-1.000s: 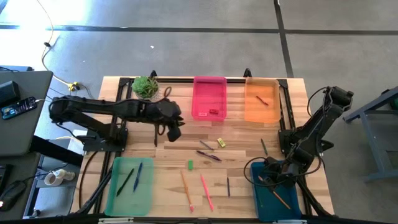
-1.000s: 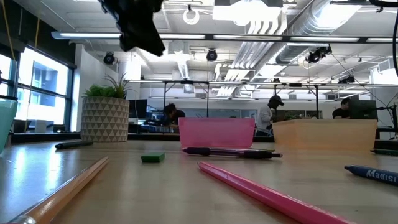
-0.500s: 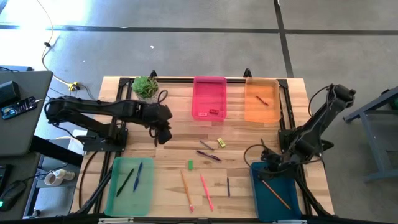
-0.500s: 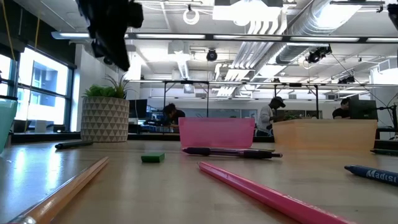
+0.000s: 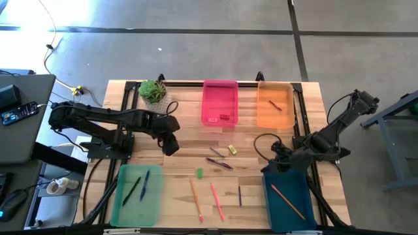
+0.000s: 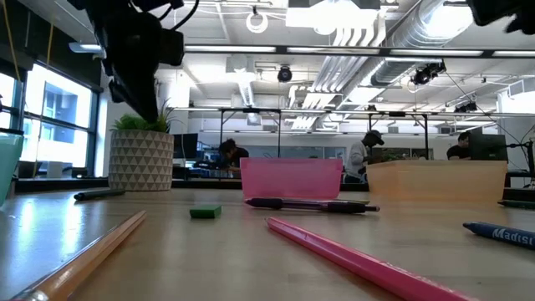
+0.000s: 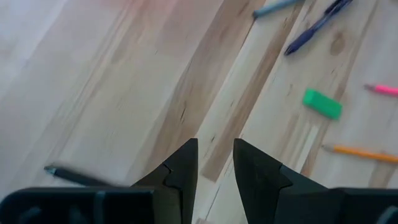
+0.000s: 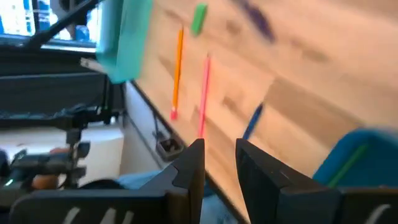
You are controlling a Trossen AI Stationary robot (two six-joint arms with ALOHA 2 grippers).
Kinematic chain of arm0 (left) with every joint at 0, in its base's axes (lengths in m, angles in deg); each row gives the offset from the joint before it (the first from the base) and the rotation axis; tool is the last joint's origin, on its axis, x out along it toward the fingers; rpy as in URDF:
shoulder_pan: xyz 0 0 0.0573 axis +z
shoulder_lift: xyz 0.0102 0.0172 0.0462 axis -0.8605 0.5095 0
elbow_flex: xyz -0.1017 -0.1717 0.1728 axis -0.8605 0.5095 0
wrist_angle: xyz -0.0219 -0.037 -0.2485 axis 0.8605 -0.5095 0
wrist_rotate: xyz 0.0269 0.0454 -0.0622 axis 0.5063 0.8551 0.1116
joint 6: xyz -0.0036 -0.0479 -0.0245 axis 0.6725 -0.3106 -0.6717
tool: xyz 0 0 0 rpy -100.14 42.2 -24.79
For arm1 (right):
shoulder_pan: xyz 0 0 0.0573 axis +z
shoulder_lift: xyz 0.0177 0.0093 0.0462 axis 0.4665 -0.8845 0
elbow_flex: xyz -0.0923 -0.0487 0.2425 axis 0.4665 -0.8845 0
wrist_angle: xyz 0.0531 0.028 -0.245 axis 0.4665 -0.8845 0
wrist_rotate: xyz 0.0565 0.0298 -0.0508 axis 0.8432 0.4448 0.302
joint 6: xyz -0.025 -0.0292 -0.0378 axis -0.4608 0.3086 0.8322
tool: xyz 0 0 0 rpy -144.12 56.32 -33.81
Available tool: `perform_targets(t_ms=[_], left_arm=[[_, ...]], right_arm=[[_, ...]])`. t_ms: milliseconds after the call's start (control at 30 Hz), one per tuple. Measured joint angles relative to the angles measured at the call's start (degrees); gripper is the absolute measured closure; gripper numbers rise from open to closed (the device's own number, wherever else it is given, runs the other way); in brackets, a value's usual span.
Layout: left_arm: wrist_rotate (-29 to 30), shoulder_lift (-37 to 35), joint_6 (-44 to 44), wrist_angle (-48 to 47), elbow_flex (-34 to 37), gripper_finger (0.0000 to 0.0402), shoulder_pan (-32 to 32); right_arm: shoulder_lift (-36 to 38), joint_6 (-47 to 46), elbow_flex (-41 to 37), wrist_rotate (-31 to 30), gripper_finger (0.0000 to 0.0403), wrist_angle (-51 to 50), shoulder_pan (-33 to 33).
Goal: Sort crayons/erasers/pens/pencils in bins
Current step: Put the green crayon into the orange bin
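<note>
At the bench (image 5: 176, 166) centre we see loose pens (image 5: 219, 163), pencils (image 5: 217, 201) and erasers (image 5: 200, 173) between the bins (image 5: 136, 192). Left claw (image 5: 171, 146) hovers over bare wood, right claw (image 5: 273, 163) at the teal bin's far edge; both empty, fingers slightly parted.

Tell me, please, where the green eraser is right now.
In the high view the green eraser lies on bare wood near the table's middle, just above the orange pencil, just below the purple pen.

Two dark arms w/ black looping cables; left end effector (image 7: 215, 163) fingers black, wedge-shaped.
</note>
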Motion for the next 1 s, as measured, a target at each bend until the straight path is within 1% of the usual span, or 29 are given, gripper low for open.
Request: perform_targets(t_ms=[100, 233, 333, 400, 533, 700, 833, 1000], left_arm=[[0.0, 0.0, 0.0, 2.5, 0.0, 0.0312, 0.0], [0.1, 0.0, 0.0, 4.6, 0.0, 0.0312, 0.0], [0.1, 0.0, 0.0, 5.0, 0.0, 0.0312, 0.0], [0.1, 0.0, 0.0, 5.1, 0.0, 0.0312, 0.0], [0.1, 0.0, -1.6, 5.2, 0.0, 0.0312, 0.0], [0.1, 0.0, -2.9, 6.0, 0.0, 0.0312, 0.0], [0.1, 0.0, -3.0, 6.7, 0.0, 0.0312, 0.0], [0.1, 0.0, -3.1, 7.8, 0.0, 0.0312, 0.0]], right_arm=[[0.0, 3.2, 2.6, 0.0, 0.0320, -7.1, -3.4], [0.0, 5.4, 5.7, 0.4, 0.0320, -20.9, -8.1], [0.0, 5.5, 6.7, 3.0, 0.0320, -29.9, -11.4], [0.0, 6.6, 6.6, 5.3, 0.0320, -33.8, -13.4], [0.0, 10.8, 5.0, 10.4, 0.0320, -36.8, -17.7], [-0.1, 16.8, 1.1, 17.0, 0.0320, -36.8, -23.2], [-0.1, 19.4, -0.9, 18.6, 0.0320, -36.1, -26.5], [-0.1, 22.4, -3.8, 20.5, 0.0320, -31.6, -29.8]])
